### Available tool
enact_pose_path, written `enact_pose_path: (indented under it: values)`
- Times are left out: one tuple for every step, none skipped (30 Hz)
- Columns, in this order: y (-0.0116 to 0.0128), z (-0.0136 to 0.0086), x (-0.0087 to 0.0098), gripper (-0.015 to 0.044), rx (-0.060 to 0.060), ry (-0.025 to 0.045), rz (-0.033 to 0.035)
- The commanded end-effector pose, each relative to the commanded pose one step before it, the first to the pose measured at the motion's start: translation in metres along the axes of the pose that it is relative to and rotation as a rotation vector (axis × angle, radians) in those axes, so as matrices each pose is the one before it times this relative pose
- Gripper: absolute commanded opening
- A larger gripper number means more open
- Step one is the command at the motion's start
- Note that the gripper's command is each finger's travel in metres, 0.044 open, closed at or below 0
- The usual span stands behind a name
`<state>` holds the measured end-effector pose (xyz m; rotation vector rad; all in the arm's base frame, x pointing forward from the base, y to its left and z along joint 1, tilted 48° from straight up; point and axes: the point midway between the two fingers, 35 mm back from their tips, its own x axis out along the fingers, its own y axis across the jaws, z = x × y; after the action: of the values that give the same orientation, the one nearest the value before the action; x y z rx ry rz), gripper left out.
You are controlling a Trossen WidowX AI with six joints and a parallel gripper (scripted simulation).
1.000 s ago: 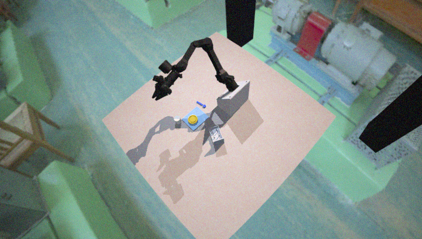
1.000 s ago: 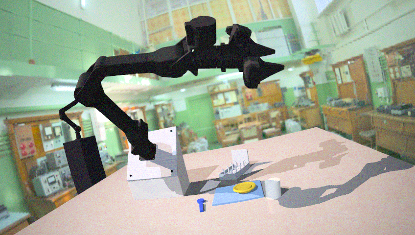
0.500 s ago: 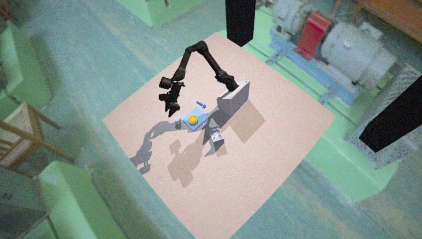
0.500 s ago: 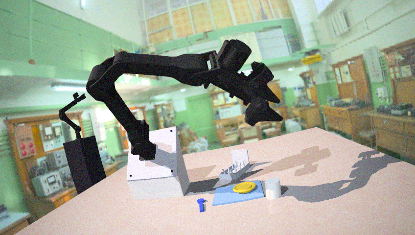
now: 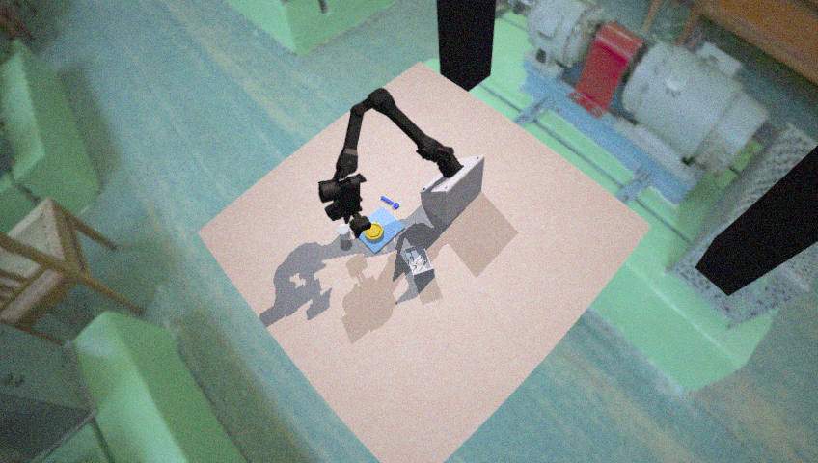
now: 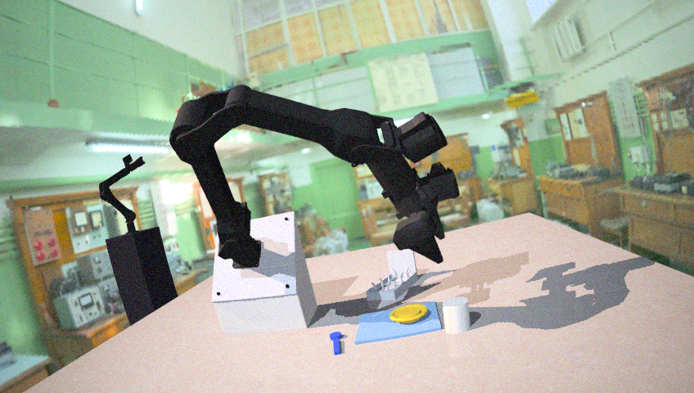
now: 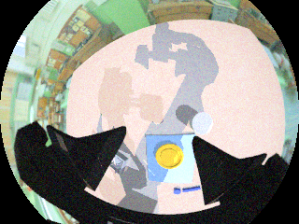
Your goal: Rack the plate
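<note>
The yellow round plate (image 5: 373, 231) (image 6: 408, 313) (image 7: 169, 156) lies flat on a light blue mat (image 5: 381, 214) (image 6: 377, 332) (image 7: 187, 175). The small grey dish rack (image 5: 423, 279) (image 6: 380, 295) stands beside the mat, with thin upright rails and a taller white panel at one end. In the wrist view the left finger partly hides the rack. My gripper (image 5: 361, 229) (image 6: 441, 250) (image 7: 160, 135) is open and empty. It points down and hangs above the area of the plate, well clear of it. In the wrist view the plate shows between and below the fingertips, nearer the right finger.
A white cylinder (image 5: 342, 229) (image 6: 456, 315) (image 7: 202, 123) stands close to the mat's edge, on the side away from the arm's base box (image 5: 445, 204) (image 6: 263, 312). A small blue hammer-shaped object (image 5: 390, 202) (image 6: 336, 343) (image 7: 191, 189) lies on the table on another side of the mat.
</note>
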<state>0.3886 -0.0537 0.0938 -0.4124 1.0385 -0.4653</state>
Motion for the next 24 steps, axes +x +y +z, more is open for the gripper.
enact_pose_path:
  values:
    - [-0.00272,-0.023,0.012,0.04,-0.0453,0.10104,-0.06292]
    - [-0.0002,-0.00579,0.00331,0.04,-0.0142,0.02575,-0.01551]
    - [-0.00018,-0.00566,0.00328,0.04,-0.0146,0.02538,-0.0156]
    - [-0.00016,-0.00554,0.00324,0.04,-0.015,0.02501,-0.01568]
    - [-0.00013,-0.00542,0.0032,0.04,-0.0154,0.02463,-0.01577]
    - [-0.00011,-0.0053,0.00315,0.04,-0.0157,0.02424,-0.01584]
    - [-0.0012,-0.00441,0.00304,0.04,-0.016,0.0234,-0.01621]
    - [-0.00117,-0.00437,0.00305,0.04,-0.0166,0.02342,-0.01635]
    - [-0.00112,-0.00426,0.00302,0.04,-0.0169,0.02313,-0.01627]
    - [-0.00107,-0.00414,0.00297,0.04,-0.0172,0.02272,-0.01612]
    - [-0.00081,-0.0032,0.00234,0.04,-0.0139,0.01778,-0.01272]
    - [-0.00046,-0.00189,0.0014,0.04,-0.0084,0.01057,-0.00761]
    - [-0.00015,-0.00062,0.00047,0.04,-0.0028,0.00351,-0.00253]
    - [0.0,0.0,0.0,0.04,0.0,0.0,0.0]
    - [0.0,0.0,0.0,0.04,0.0,0.0,0.0]
    - [0.00001,0.00002,0.00027,0.04,0.0,0.00001,0.00003]
    - [0.00004,0.00007,0.00082,0.04,0.0,0.00002,0.0001]
    - [0.00007,0.00011,0.00136,0.04,0.0,0.00003,0.00016]
    - [0.00007,0.00013,0.00165,0.04,0.0,0.00003,0.00018]
    - [0.00007,0.00012,0.00165,0.04,0.0,0.00003,0.00016]
    - [0.00006,0.00011,0.00164,0.04,0.0,0.00003,0.00015]
    - [0.00006,0.0001,0.00164,0.04,0.0,0.00003,0.00013]
    - [0.00005,0.0001,0.00164,0.04,0.0,0.00002,0.00012]
    - [0.00004,0.00009,0.00164,0.04,0.0,0.00002,0.0001]
